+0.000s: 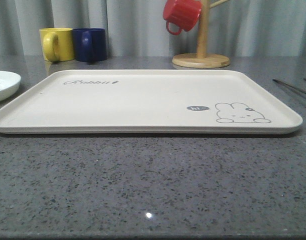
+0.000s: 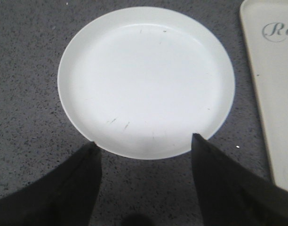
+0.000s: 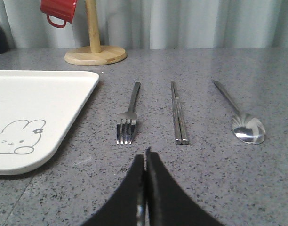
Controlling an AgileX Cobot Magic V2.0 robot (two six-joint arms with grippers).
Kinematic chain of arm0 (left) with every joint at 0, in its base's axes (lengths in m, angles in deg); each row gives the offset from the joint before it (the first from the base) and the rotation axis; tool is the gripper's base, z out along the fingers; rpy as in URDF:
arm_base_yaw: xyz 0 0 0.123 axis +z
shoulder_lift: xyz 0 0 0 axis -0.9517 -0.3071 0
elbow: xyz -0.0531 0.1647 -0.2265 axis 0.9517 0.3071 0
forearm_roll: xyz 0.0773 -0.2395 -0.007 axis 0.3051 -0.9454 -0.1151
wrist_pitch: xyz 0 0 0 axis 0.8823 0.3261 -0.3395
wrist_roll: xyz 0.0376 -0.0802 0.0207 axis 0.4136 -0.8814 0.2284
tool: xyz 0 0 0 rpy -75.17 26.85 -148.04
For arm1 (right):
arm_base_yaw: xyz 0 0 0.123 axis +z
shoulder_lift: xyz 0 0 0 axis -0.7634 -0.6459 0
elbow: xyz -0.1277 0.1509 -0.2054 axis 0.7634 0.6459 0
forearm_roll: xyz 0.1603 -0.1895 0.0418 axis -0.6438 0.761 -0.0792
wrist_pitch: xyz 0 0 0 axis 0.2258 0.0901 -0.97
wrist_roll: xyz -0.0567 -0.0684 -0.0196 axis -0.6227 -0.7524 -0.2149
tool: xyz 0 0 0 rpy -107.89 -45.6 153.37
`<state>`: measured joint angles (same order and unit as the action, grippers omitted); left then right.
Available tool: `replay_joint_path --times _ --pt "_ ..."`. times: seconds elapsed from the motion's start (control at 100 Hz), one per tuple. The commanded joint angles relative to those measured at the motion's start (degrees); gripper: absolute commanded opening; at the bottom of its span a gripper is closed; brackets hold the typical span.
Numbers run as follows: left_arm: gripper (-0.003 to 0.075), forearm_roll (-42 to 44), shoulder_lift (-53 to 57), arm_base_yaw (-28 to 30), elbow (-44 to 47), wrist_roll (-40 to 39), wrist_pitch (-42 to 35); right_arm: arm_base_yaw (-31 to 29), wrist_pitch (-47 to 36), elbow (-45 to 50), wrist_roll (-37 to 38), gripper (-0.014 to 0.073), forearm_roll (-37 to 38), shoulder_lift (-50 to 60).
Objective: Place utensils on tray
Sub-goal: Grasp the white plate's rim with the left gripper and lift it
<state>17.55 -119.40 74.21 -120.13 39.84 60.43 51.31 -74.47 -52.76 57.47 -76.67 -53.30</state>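
Note:
The cream tray (image 1: pixel 143 100) with its rabbit print lies across the middle of the table, nothing on it. A round white plate (image 2: pixel 146 80) rests on the table left of the tray (image 2: pixel 271 94); my left gripper (image 2: pixel 144 141) hovers open above the plate's near rim. To the right of the tray (image 3: pixel 36 108) lie a fork (image 3: pixel 129 115), a pair of chopsticks (image 3: pixel 178 115) and a spoon (image 3: pixel 242 117), side by side. My right gripper (image 3: pixel 146 155) is shut with nothing in it, just short of the fork's tines. The plate's edge (image 1: pixel 3 85) and chopstick ends (image 1: pixel 293 87) show in the front view.
A yellow mug (image 1: pixel 57 44) and a blue mug (image 1: pixel 90 44) stand behind the tray at the back left. A wooden mug tree (image 1: pixel 201 50) with a red mug (image 1: pixel 181 15) hanging on it stands at the back right. Grey curtains close off the rear.

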Motion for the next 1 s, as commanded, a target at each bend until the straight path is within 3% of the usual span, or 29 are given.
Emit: replay_joint_path --times 0.0,0.25,0.45,0.99 --pt "0.0430 -0.5 -4.3 2.2 -5.7 -0.8 0.6 -0.3 -4.2 0.0 -0.5 -0.0062 0.0 1.1" --pt "0.0430 -0.5 -17.2 9.1 -16.6 -0.8 11.7 -0.3 -4.2 0.0 -0.5 -0.0062 0.0 1.1" --pt "0.0430 -0.7 -24.7 11.7 -21.7 -0.8 15.9 -0.3 -4.2 0.0 -0.5 -0.0062 0.0 1.1" --pt "0.0430 -1.2 -34.7 11.7 -25.9 -0.8 15.2 -0.3 -4.2 0.0 -0.5 -0.0062 0.0 1.1"
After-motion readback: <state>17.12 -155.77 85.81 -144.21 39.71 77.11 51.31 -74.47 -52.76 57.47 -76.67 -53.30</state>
